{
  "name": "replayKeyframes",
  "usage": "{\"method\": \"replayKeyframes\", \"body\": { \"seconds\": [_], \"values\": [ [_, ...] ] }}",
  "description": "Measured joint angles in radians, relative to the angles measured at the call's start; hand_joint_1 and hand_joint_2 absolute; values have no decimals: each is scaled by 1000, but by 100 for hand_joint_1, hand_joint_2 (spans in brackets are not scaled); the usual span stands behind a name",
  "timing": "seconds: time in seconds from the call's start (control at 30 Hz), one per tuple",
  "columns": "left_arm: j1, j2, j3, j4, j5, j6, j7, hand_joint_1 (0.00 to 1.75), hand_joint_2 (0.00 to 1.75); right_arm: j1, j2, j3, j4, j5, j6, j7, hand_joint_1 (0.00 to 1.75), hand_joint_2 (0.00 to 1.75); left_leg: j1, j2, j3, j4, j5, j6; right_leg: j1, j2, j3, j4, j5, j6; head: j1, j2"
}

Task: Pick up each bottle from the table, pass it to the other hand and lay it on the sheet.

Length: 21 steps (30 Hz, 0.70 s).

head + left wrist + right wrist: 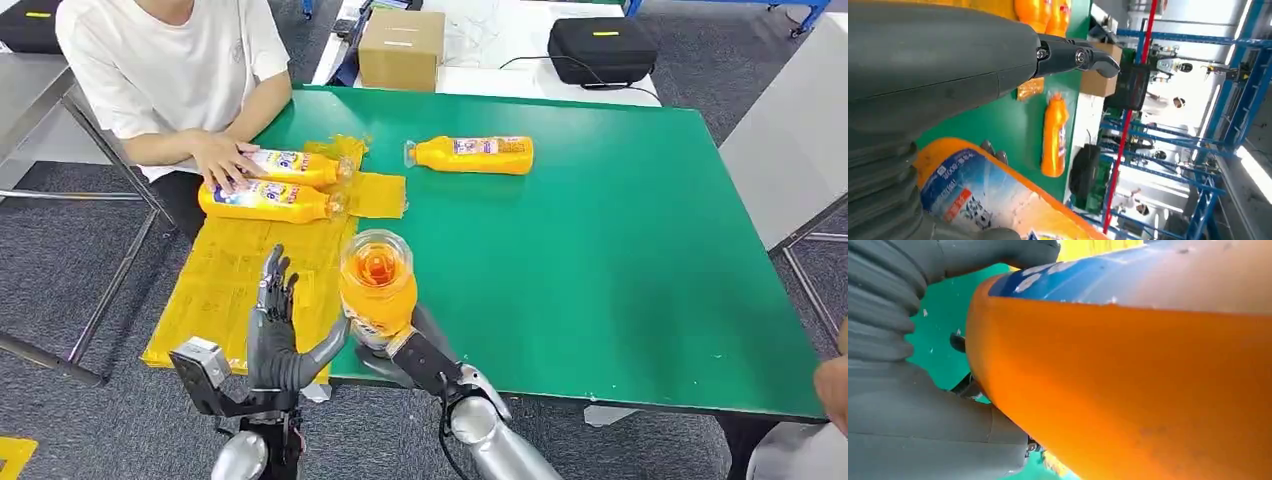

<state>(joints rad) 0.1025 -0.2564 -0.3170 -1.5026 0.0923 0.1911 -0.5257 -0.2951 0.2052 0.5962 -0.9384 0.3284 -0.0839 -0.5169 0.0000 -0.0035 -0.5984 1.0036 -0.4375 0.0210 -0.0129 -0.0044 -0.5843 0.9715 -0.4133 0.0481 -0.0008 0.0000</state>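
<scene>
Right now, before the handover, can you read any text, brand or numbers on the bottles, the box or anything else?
No text reads clearly.
Held bottle: blue-and-white label, small print with digits, too blurred to quote.
Two bottles on the sheet: labels too small.
Lone bottle on the table: label too small.
Cardboard box: pale sticker, unreadable.
Black case: yellow tag, nothing readable.

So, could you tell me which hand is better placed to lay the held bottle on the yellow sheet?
Left. The right hand holds the bottle over the table's near edge, while the left hand, fingers spread, waits beside it directly above the yellow sheet, so it should probably receive the bottle and lay it down.
</scene>
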Motion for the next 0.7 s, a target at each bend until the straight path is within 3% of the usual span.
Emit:
{"method": "replayKeyframes", "body": {
  "seconds": [0.33,0.7],
  "values": [
    [32,19,-14,0,-127,69,-24,0,175,18,-14,-60,-37,-42,-2,11,175,175,0,0,0,0,0,0,0,0,0,0,0,0,0,0],
    [59,58,-69,-37,-104,-59,-3,0,175,-3,-47,-173,-27,-22,-101,22,175,175,0,0,0,0,0,0,0,0,0,0,0,0,0,0]
  ]
}}
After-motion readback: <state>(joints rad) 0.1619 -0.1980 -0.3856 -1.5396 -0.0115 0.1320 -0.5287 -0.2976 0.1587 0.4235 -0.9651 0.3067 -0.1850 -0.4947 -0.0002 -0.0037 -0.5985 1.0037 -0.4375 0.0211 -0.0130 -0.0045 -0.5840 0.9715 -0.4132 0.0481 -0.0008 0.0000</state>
